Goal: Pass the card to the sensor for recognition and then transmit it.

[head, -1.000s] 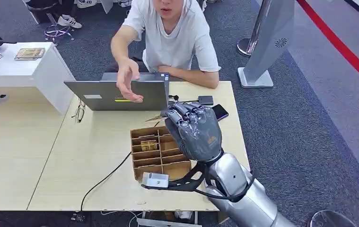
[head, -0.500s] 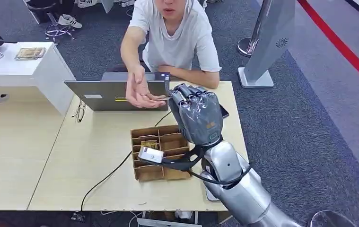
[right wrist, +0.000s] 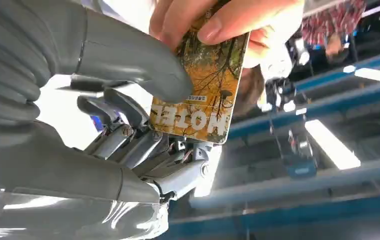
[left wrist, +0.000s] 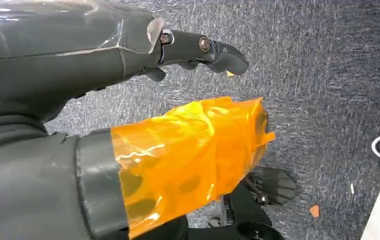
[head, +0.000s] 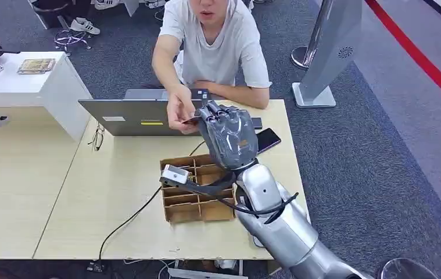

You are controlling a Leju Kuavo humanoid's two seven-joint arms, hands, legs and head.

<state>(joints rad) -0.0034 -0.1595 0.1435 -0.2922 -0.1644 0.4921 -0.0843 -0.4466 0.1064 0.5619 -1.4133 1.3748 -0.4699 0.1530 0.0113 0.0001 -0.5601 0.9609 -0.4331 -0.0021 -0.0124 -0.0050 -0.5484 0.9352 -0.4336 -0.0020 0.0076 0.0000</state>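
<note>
My right hand is raised over the far side of the table, in front of the seated person. It pinches an orange hotel card between its thumb and fingers. The person's hand meets mine at the card, and their fingers grip the card's other end. A small dark box with a cable, possibly the sensor, lies just right of my hand. My left hand hangs over grey carpet, its orange-taped thumb and fingers apart and holding nothing.
A cardboard box with several compartments sits on the table under my right arm. A grey laptop stands at the far edge before the person. A dark phone lies right of my hand. A black cable crosses the table.
My right hand has moved away from me and left, from above the cardboard box towards the person. The person's hand has come in and taken hold of the card.
</note>
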